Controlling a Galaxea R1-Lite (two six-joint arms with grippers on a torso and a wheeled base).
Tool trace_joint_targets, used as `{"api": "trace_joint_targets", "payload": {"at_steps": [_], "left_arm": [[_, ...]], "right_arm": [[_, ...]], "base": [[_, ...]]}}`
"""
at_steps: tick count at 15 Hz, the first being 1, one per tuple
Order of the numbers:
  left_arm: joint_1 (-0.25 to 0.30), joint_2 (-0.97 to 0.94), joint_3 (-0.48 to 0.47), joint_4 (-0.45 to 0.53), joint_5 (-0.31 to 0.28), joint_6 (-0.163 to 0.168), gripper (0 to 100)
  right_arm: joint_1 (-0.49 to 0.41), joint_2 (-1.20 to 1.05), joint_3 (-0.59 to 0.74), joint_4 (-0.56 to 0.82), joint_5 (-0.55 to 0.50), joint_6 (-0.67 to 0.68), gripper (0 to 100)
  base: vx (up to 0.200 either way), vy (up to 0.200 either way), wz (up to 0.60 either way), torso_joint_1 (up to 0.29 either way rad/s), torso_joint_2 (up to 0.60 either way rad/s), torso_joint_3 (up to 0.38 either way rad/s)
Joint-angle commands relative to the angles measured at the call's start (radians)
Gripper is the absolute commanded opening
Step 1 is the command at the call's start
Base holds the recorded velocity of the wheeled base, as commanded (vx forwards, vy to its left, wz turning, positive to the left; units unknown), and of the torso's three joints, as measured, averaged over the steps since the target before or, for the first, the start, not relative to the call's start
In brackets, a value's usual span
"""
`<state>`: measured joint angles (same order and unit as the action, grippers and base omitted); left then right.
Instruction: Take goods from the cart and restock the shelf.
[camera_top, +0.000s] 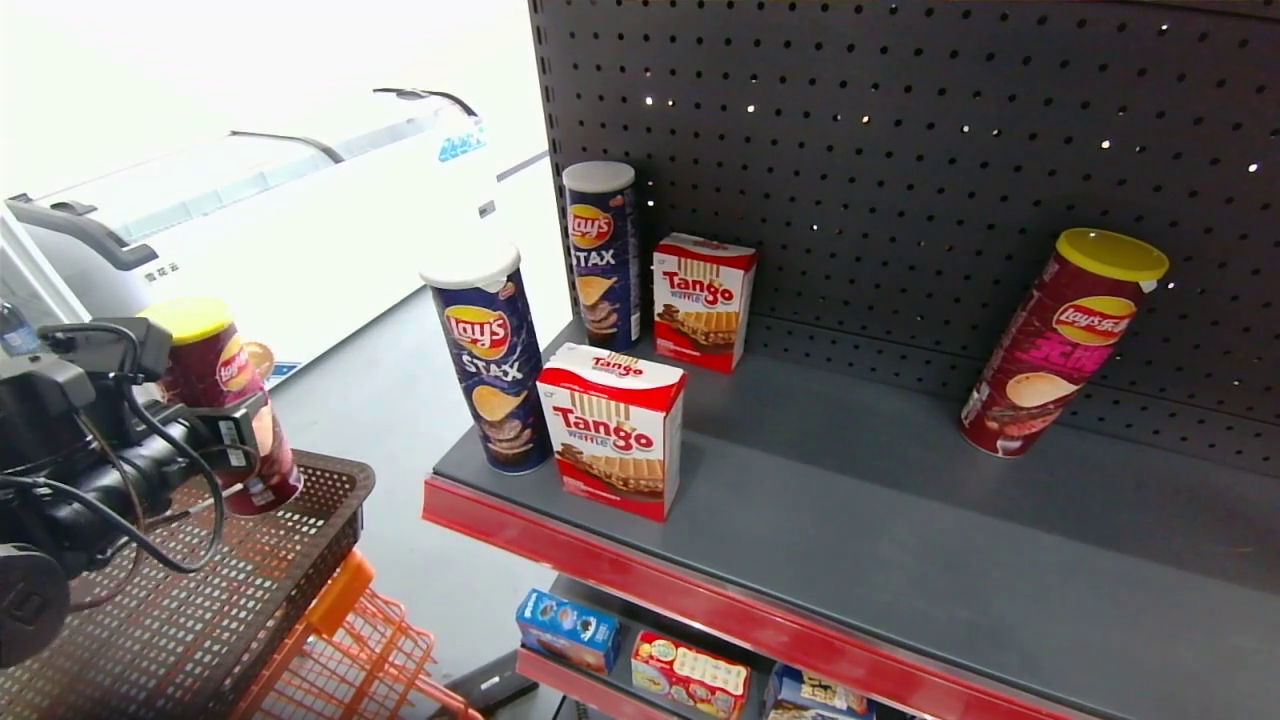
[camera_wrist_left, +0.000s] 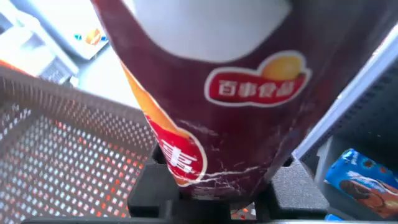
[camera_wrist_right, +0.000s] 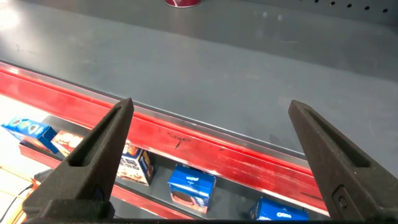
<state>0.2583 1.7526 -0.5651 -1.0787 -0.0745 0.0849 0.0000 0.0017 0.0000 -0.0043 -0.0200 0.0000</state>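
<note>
My left gripper (camera_top: 235, 420) is shut on a maroon chip can with a yellow lid (camera_top: 222, 400), held upright above the brown cart basket (camera_top: 300, 560) at the left. The same maroon can (camera_wrist_left: 224, 99) stands between the jaws in the left wrist view. On the grey shelf (camera_top: 850, 520) stand two blue chip cans (camera_top: 490, 365) (camera_top: 603, 255), two red-and-white wafer boxes (camera_top: 612, 430) (camera_top: 703, 300), and another maroon can (camera_top: 1060, 345) in front of the pegboard. My right gripper (camera_wrist_right: 211, 155) is open, facing the shelf's red front edge (camera_wrist_right: 186, 134).
An orange cart frame (camera_top: 370, 650) sits under the basket. The lower shelf holds blue and colourful boxes (camera_top: 568, 628) (camera_wrist_right: 191, 186). A white freezer (camera_top: 260, 200) stands at the back left. Bare shelf surface lies between the wafer boxes and the maroon can.
</note>
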Motion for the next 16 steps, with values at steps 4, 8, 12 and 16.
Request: {"api": "trace_joint_targets", "payload": {"at_steps": [4,8,12,16], "left_arm": [[-0.086,-0.255,0.005,0.056,-0.039,0.01,0],[-0.235,-0.4,0.087,0.109,-0.108,0.001,0],[-0.347,-0.512,0.096,0.241,-0.113,-0.014,0],[-0.522,-0.716,0.11,0.502,-0.189,-0.043,0]], "right_arm": [[0.0,0.001,0.0,0.0,0.0,0.0,100],[0.0,0.001,0.0,0.0,0.0,0.0,100],[0.0,0.001,0.0,0.0,-0.001,0.0,100],[0.0,0.001,0.0,0.0,0.0,0.0,100]], "base": [[0.0,0.0,0.0,0.0,0.0,0.0],[0.0,0.0,0.0,0.0,0.0,0.0],[0.0,0.0,0.0,0.0,0.0,0.0],[0.0,0.0,0.0,0.0,0.0,0.0]]}}
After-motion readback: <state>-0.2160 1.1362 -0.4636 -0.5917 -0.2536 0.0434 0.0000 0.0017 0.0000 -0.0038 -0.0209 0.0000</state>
